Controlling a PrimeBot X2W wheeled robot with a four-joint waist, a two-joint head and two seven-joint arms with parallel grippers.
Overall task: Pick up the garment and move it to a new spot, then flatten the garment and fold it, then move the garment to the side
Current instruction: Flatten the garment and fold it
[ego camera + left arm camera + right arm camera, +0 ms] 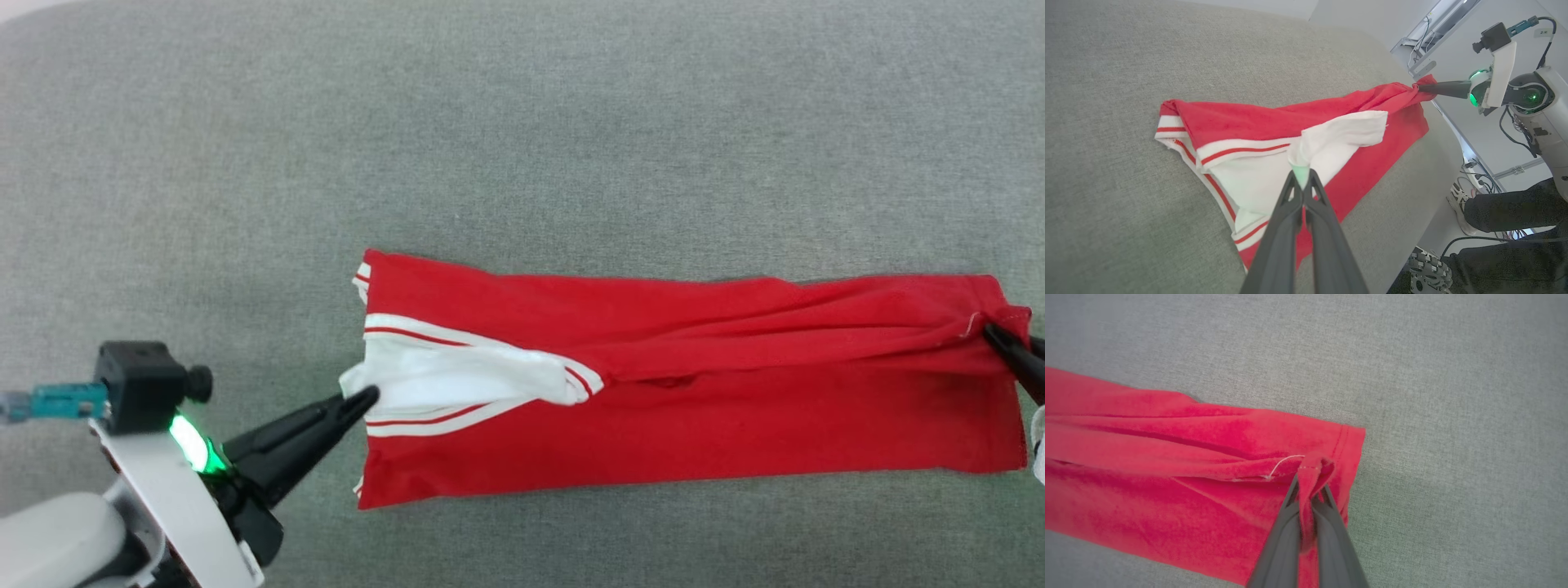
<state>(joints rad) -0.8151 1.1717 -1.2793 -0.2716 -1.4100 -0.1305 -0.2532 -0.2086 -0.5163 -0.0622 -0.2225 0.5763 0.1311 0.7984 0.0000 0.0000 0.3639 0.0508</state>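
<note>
Holding the garment [735, 425] stretched as a long red strip on the grey fabric surface [522, 122], running its long axis straight across from arm to arm. Pinching the white sleeve end [457, 376] with the left gripper [369, 397], clamping the red hem corner [1310, 467] in the right gripper [991, 332]. Likely laying it down flat, still stretched end to end.

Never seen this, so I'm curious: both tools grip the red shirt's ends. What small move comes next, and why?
Probably lower both ends while keeping them pulled apart. The left tool pinches white sleeve cloth, the right tool the red hem, each tenting cloth upward, and the garment between shows long wrinkles; laid down taut it would likely flatten.
</note>
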